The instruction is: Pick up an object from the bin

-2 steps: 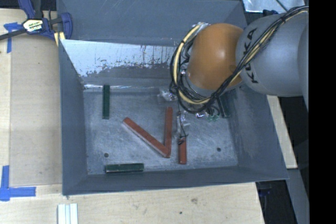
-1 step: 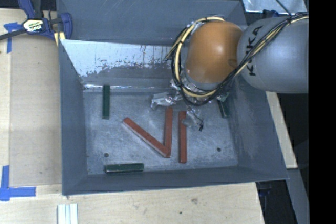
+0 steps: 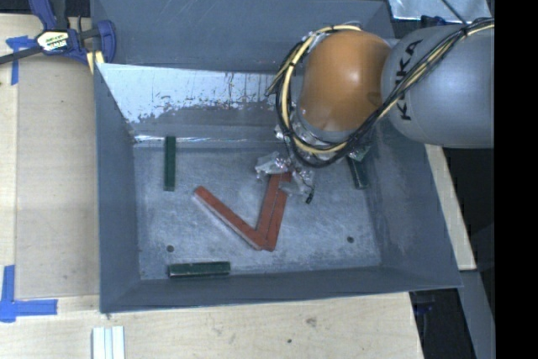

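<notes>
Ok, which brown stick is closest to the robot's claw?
The steeper brown stick, on the right of the V: its top end lies right at the gripper. The other brown stick slants away leftward, joining it only at the bottom.

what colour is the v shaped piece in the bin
The V-shaped piece is reddish brown, clearest in the camera view.

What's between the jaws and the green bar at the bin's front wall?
Camera view: two reddish-brown sticks meeting in a V on the bin floor.
</notes>
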Controlling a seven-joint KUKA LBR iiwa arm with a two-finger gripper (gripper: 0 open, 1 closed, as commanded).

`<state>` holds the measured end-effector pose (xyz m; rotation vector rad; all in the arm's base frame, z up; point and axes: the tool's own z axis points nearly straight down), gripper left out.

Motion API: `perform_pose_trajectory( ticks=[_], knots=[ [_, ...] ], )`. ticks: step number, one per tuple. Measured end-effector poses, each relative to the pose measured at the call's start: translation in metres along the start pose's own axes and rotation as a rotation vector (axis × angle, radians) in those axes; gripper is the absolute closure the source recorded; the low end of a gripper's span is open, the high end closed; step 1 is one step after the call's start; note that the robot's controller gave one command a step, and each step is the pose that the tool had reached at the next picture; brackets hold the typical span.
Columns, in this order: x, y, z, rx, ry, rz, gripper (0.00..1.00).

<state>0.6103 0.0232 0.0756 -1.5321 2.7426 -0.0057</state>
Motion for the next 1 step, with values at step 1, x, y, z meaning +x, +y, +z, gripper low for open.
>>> perform_pose_trajectory(
  ticks=[1],
  knots=[
    [0.0202, 0.0373, -0.2639, -0.002, -0.005, -0.168, 1.0]
  ],
)
